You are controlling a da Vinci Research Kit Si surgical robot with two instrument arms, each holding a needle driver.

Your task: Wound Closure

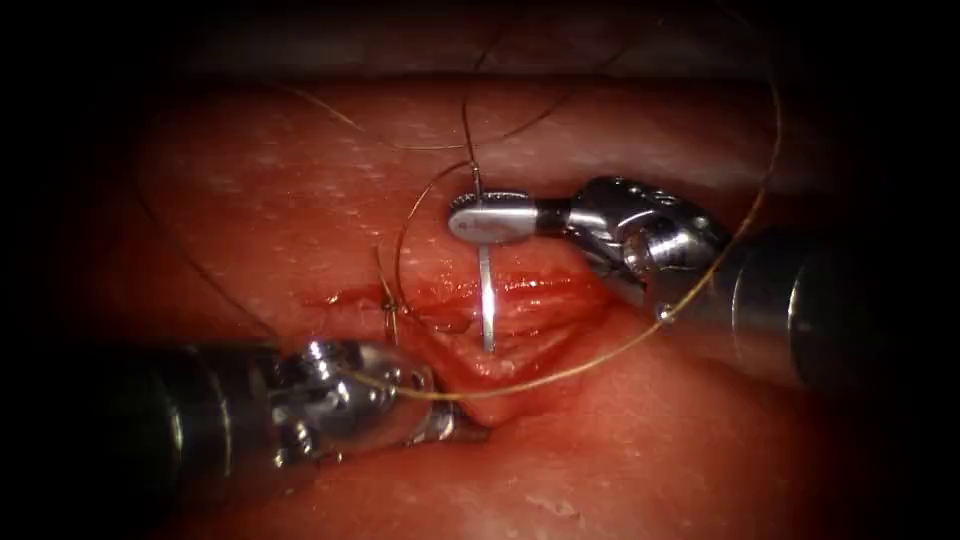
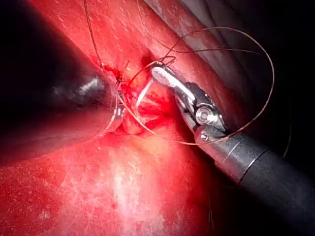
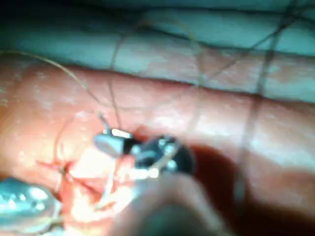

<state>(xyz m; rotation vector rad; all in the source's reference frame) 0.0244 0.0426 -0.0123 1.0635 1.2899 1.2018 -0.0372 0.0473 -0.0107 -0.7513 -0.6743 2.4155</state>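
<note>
Right arm's tool (image 1: pixel 490 220), reaching in from the right, has its jaws clamped on the needle (image 1: pixel 486 300) near its blunt, thread-bearing end, over the far lip of the cut (image 1: pixel 500 330). Its steel curve runs from the jaws toward the near side, across the open cut, long axis roughly far-to-near, point aimed down into the raw middle of the wound; whether the tip has entered the tissue (image 1: pixel 700 460) cannot be made out. Left arm's tool (image 1: pixel 455 425) lies low at the near-left edge of the cut, its jaws pressed together against the tissue lip. Thread (image 1: pixel 620 350) loops widely around both tools. Good practice would likely be a firm, square grip, rotating along the curve.
</note>
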